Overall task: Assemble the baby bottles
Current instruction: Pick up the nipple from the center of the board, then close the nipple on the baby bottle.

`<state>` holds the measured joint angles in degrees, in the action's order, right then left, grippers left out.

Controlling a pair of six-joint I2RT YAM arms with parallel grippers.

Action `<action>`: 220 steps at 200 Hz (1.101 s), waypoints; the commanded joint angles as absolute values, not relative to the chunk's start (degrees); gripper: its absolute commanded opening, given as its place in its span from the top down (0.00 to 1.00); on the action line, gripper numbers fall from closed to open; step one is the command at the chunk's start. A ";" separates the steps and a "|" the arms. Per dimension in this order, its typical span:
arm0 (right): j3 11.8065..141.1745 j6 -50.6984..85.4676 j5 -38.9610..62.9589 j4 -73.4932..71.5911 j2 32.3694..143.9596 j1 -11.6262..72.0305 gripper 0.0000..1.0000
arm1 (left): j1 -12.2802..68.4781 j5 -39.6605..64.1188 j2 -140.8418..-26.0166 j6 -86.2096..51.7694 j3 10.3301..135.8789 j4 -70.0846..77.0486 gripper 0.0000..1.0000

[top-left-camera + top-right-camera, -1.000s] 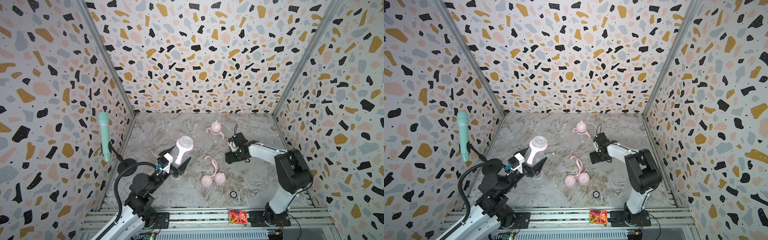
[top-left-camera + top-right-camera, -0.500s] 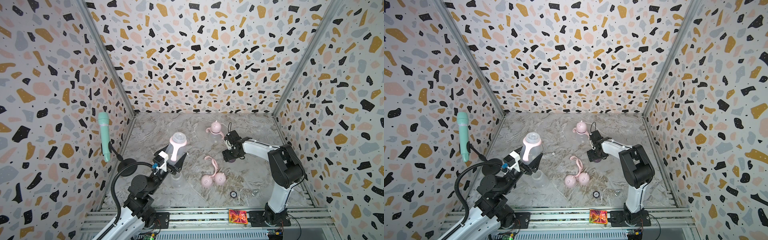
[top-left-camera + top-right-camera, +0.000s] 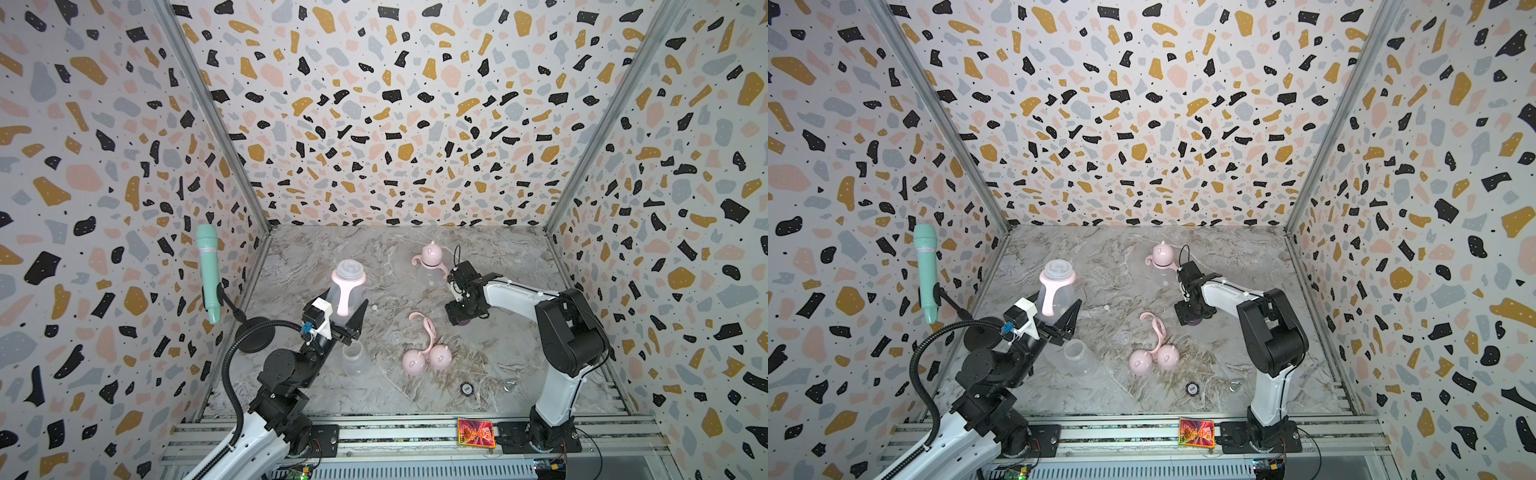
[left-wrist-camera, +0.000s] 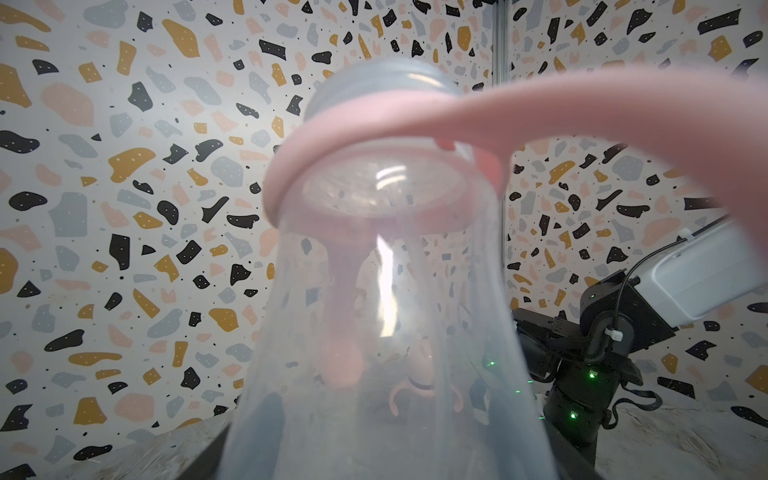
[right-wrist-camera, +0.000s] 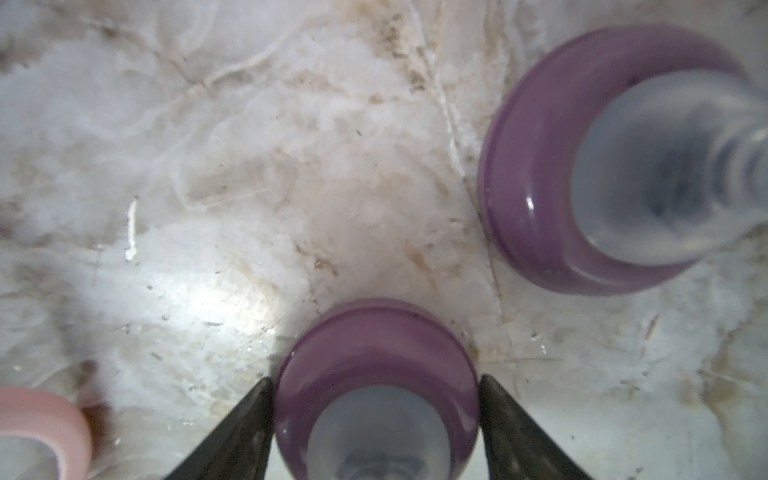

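The left claw [image 3: 345, 318] has its jaws closed on the lower body of a clear plastic bottle [image 3: 348, 286] with a pink two-handled ring [image 4: 374, 137] around its neck. It holds the bottle upright in the air above the left part of the marble-patterned surface [image 3: 316, 257], and the bottle's open neck carries no collar. The right claw [image 5: 376, 380] points down near the middle of the surface, its black fingers [image 5: 241, 424] flanking a purple teat collar [image 5: 374, 332] that stands on the surface. The tips sit right at the collar's sides, but I cannot tell whether they pinch it. A second purple teat collar [image 5: 536, 187] stands near it. A fully capped bottle [image 3: 430, 257] stands toward the back edge. A bare clear bottle [image 3: 356, 360] rests on the surface just in front of the left claw. Two pink eared dome caps [image 3: 413, 362] sit side by side toward the front middle, with a loose pink handled ring [image 3: 428, 330] lying against them.
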<state>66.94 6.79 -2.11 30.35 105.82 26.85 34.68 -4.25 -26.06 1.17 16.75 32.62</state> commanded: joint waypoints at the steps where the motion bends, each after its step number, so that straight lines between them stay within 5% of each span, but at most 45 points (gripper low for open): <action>1: 67.27 5.19 -3.35 35.27 107.88 26.40 0.26 | 34.63 -4.72 -25.83 -0.18 17.02 36.62 1.00; 89: 67.60 5.08 -2.53 33.49 95.92 26.49 0.71 | 34.63 6.95 -30.15 3.75 21.69 30.44 1.00; 136: 70.73 2.67 20.76 31.24 79.72 26.36 0.90 | 34.63 23.50 -37.87 4.49 25.79 30.12 1.00; 220: 77.78 0.72 55.42 28.88 64.87 27.72 1.00 | 34.63 39.03 -45.96 9.74 32.67 21.23 1.00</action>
